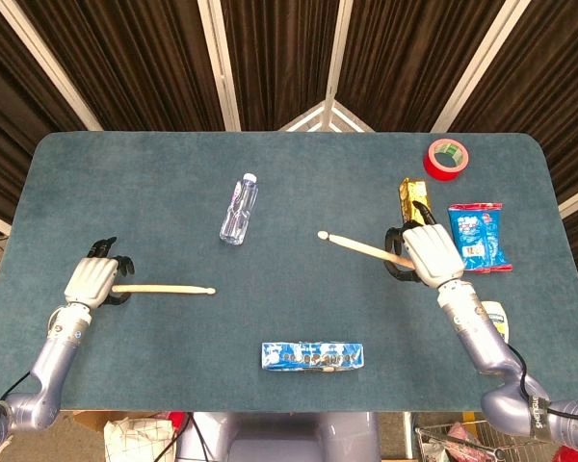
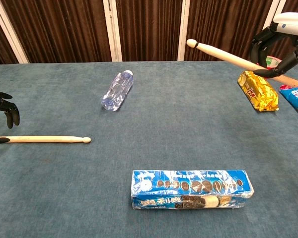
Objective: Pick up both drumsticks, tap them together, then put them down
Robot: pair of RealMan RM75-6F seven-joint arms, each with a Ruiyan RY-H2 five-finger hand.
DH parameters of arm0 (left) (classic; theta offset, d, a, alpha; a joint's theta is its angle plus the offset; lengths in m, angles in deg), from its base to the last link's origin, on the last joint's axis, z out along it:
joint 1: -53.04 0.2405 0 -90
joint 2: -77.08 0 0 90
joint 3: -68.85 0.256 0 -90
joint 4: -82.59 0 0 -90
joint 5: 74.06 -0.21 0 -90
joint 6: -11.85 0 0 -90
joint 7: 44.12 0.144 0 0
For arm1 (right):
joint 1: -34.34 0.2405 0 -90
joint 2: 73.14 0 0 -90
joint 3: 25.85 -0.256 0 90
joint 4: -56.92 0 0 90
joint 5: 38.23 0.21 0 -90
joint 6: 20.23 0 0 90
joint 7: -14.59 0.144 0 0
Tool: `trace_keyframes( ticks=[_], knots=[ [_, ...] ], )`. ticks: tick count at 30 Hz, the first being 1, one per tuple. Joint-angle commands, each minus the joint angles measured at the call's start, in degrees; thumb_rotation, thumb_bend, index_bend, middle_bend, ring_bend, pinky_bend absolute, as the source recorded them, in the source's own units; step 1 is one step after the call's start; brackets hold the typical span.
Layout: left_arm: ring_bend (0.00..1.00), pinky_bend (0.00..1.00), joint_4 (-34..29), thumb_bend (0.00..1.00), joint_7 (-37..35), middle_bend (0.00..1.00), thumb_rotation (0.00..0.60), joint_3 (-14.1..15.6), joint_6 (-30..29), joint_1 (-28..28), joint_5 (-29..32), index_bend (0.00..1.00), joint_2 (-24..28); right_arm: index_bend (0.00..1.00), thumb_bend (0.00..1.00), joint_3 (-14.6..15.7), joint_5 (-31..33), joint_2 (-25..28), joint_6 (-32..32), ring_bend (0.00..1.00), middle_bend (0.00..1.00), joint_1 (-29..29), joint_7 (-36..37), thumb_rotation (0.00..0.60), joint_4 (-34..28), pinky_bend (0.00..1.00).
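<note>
Drumsticks sit apart on opposite halves of the blue table (image 1: 299, 173). One drumstick (image 1: 358, 247) is lifted clear of the cloth, clamped in the right hand (image 1: 432, 254), its rounded tip angled up and toward the table's middle. The other drumstick (image 1: 169, 288) lies flat on the cloth at the left, tip pointing toward the centre. Over its butt end hangs the left hand (image 1: 91, 282) with fingers (image 2: 11, 117) curled downward and spread apart, holding nothing; in the chest view one fingertip sits at the butt end of the stick. Farther out lies a clear water bottle (image 1: 239, 208) on its side behind the resting stick, and a blue cookie box (image 1: 312, 355) at the near edge. Behind the right hand lie a gold packet (image 1: 414, 200), a blue snack bag (image 1: 479, 236) and a red tape roll (image 1: 445, 158).
</note>
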Motion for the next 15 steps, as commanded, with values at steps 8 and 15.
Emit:
trace_keyframes(
  ticks=[8,15],
  knots=[
    [0.06,0.00,-0.6,0.35,3.4,0.51,0.600,0.3,-1.4,0.2,1.9,0.50,-1.0,0.73,0.43,0.1,0.2,-0.8,-0.3,0.39,0.61,0.1,0.1,0.600,1.4,0.04],
    [0.06,0.00,0.1,0.36,4.5,0.51,0.600,0.5,-0.9,-0.7,2.2,0.51,-2.8,0.74,0.43,0.2,0.3,-1.0,-0.4,0.39,0.61,0.1,0.0,0.600,1.9,0.04]
  ],
)
